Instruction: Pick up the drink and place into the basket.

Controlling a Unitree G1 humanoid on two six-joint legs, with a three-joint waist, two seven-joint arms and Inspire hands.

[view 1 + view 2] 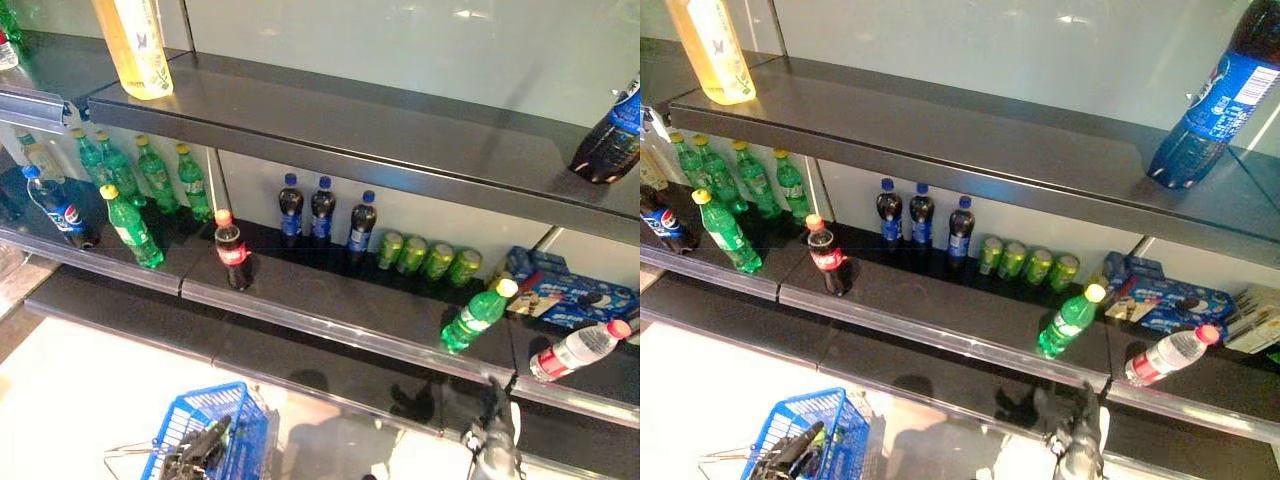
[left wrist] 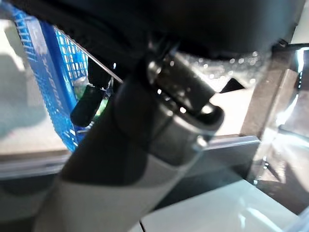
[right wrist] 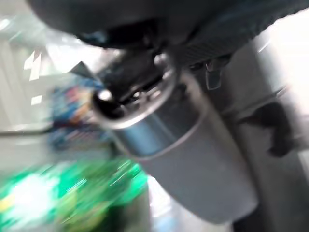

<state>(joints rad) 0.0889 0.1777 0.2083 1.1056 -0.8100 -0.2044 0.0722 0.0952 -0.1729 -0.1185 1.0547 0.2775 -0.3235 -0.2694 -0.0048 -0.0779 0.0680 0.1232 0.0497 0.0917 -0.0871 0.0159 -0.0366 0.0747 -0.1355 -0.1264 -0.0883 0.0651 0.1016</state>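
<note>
"On the middle shelf, at four o'clock in the head view, what lay there?"

"A green drink bottle [image 1: 478, 315] with a yellow cap, standing upright, cap towards two o'clock. A water bottle [image 1: 580, 348] with a red cap stood well off at its three o'clock, and a blue box [image 1: 570, 290] sat behind, between the two."

"And the right hand?"

"The right hand [image 1: 493, 435] was at five o'clock, below the shelf's front rail and apart from the green drink bottle. I could not tell how its fingers stood; its wrist view gave only a green blur of the bottle."

"The basket?"

"The blue basket [image 1: 175, 425] sat at seven o'clock, down near the floor. The left hand [image 1: 200, 447] was over its wire handle; whether the fingers closed round it I could not tell."

"Anything else on that shelf?"

"A cola bottle [image 1: 232, 255] stood upright at ten o'clock from the green drink bottle, with four green cans [image 1: 430, 260] in a row at the back, near its twelve."
</note>
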